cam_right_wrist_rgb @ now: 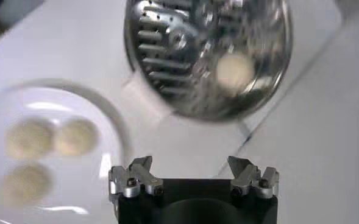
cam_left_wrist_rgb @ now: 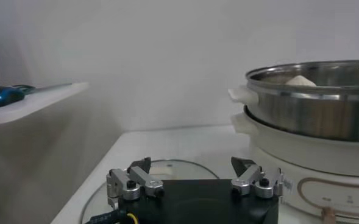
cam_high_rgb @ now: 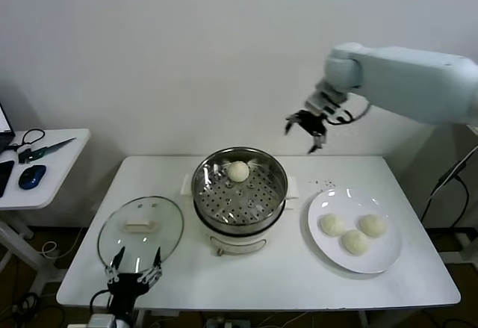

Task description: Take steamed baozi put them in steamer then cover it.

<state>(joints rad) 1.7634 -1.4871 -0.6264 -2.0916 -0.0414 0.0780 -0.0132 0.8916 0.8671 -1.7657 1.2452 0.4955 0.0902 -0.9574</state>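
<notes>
On the side shelf (cam_high_rgb: 52, 152) at far left lie scissors (cam_high_rgb: 30, 143) and a mouse (cam_high_rgb: 32, 176), well clear of the work. At the near left edge of the bench (cam_high_rgb: 254, 279), the left gripper (cam_high_rgb: 134, 262) waits raised with its fingers spread and empty, just beside the glass lid (cam_high_rgb: 140, 228) it will presumably lift last. The steamer (cam_high_rgb: 240, 190) sits mid-bench, uncovered, with one bun (cam_high_rgb: 238, 171) resting toward the back of its perforated tray (most of the tray is free for more). High above the bench, between steamer and plate (cam_high_rgb: 355, 259), the right gripper (cam_high_rgb: 308, 128) hangs with fingers spread, holding nothing. Three buns (cam_high_rgb: 352, 232) cluster on the plate near the bench's right edge, with open bench between plate and pot for a descent.
</notes>
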